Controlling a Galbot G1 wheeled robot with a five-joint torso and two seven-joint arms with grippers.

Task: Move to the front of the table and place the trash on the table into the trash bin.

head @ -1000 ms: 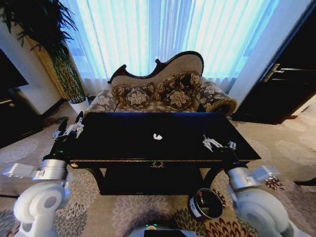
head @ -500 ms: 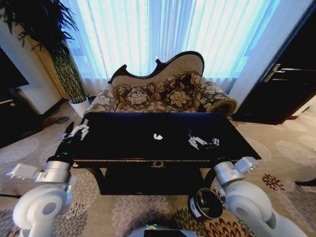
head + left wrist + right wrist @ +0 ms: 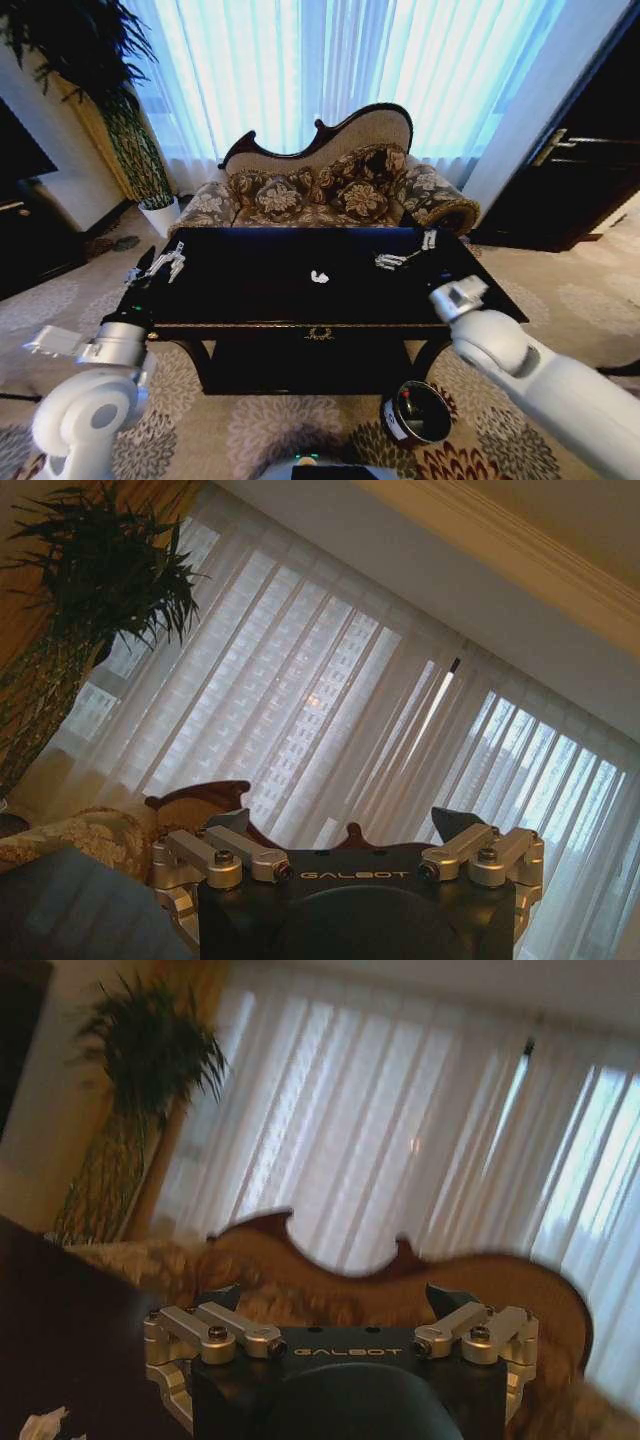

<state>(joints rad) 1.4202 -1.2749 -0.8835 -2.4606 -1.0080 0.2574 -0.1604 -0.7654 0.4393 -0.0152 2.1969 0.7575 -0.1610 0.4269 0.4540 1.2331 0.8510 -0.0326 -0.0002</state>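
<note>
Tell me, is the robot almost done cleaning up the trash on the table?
Nearly, it seems. The robot is parked at the front of the table, and something already lies inside the trash bin. One crumpled white paper wad sits on the tabletop. The right gripper is open above the table, right of the wad. The left gripper waits open at the table's left end. Grabbing and binning remain.

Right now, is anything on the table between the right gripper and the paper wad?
Nothing visible. The right gripper is open above the table, with only bare dark tabletop between it and the paper wad toward the robot's left.
</note>
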